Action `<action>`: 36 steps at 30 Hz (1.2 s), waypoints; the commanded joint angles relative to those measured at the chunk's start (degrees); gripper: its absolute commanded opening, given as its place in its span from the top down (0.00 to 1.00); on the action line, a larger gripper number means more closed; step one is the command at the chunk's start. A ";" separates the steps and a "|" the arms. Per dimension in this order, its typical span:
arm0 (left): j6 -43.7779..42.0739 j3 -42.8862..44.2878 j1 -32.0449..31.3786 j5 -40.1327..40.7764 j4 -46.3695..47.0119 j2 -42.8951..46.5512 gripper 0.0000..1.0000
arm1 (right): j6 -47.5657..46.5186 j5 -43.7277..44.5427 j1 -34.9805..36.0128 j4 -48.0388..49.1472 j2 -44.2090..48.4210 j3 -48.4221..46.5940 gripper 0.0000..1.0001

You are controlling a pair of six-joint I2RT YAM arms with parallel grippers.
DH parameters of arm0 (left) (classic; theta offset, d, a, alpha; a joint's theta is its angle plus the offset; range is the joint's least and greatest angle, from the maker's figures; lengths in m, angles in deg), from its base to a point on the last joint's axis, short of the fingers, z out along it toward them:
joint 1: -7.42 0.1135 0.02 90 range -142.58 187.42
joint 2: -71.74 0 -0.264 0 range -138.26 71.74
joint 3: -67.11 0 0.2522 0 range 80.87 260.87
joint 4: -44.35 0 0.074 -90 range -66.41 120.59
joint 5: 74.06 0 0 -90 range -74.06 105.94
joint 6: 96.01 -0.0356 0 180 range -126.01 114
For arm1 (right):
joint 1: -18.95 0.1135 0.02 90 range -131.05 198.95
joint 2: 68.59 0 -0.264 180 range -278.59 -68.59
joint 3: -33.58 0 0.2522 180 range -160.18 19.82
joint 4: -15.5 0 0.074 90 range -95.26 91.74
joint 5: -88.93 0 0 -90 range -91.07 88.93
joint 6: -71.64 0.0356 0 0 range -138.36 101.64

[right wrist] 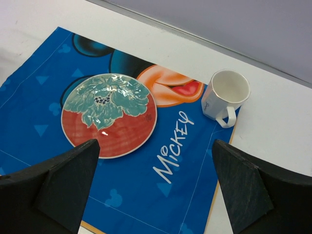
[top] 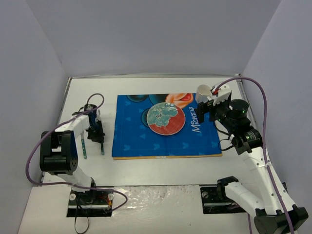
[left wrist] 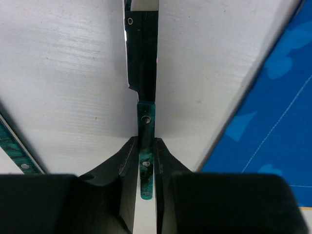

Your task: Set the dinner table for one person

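Observation:
My left gripper (top: 99,140) (left wrist: 146,152) is shut on the green handle of a knife (left wrist: 146,122); its blade (left wrist: 142,53) points away over the white dinner table (top: 161,163), just left of the blue Mickey placemat (top: 141,139). I cannot tell whether the knife touches the table. A red plate with a green flower (top: 166,118) (right wrist: 109,115) lies on the placemat. A white mug (top: 203,91) (right wrist: 225,92) stands at the placemat's far right corner. My right gripper (top: 201,113) (right wrist: 155,146) is open and empty above the placemat's right part, near the mug.
A second green-handled utensil (top: 84,148) (left wrist: 14,146) lies on the table left of the knife. Grey walls close in the table on three sides. The arm bases (top: 90,197) sit at the near edge.

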 commanded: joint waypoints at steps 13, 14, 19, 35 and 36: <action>26.97 7.72 -15.62 -10.18 10.77 15.38 1.00 | 16.77 -16.09 5.07 5.01 -9.07 -3.10 0.10; 30.02 7.75 -17.42 -10.60 13.71 15.20 1.00 | 17.10 -15.58 6.48 5.07 -9.52 -3.28 0.11; 39.89 8.80 -23.55 -10.77 23.60 12.77 1.00 | 18.80 -13.13 12.39 5.54 -12.76 -3.97 0.17; 51.52 15.06 -34.48 -10.99 38.15 4.19 1.00 | 21.89 0.85 24.52 10.85 -20.31 -4.63 0.40; 51.39 15.20 -34.81 -10.92 38.08 4.18 1.00 | 21.75 1.23 24.59 10.73 -20.38 -4.57 0.41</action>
